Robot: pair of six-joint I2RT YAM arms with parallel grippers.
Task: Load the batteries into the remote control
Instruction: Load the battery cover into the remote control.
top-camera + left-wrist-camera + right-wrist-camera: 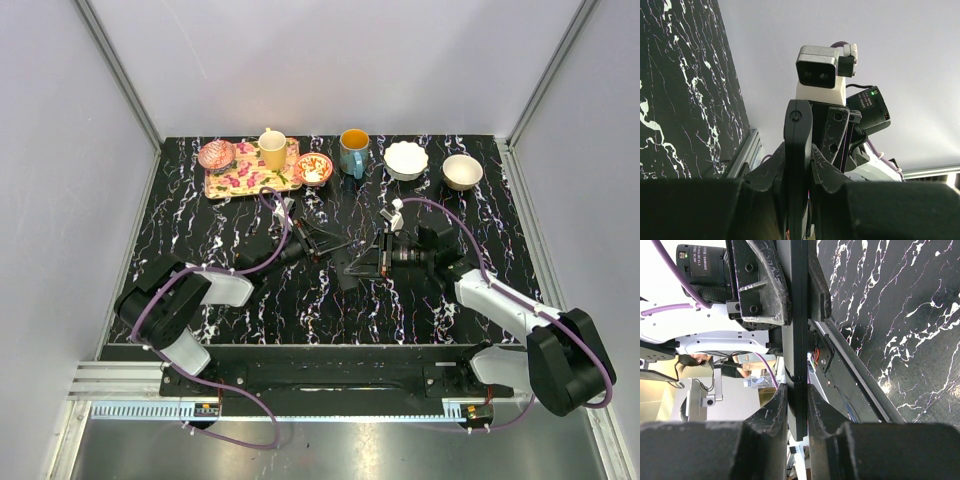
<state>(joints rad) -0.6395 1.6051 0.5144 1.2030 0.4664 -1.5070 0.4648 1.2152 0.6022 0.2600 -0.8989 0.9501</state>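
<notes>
The remote control [351,262] is a slim black bar held off the table between both grippers, mid-table. My left gripper [330,250] is shut on one end of it. In the left wrist view the remote control [798,125] stands clamped in the left gripper [798,146]. My right gripper [372,262] is shut on the other end. In the right wrist view the remote control [799,340] runs up from the right gripper [796,385] to the left gripper's fingers at the top. No batteries show in any view.
Along the back stand a floral tray [232,184] with a pink bowl [216,154] and a yellow mug [272,148], a small red-rimmed bowl [313,168], a teal mug [353,152], a white bowl [406,160] and a cream bowl [462,172].
</notes>
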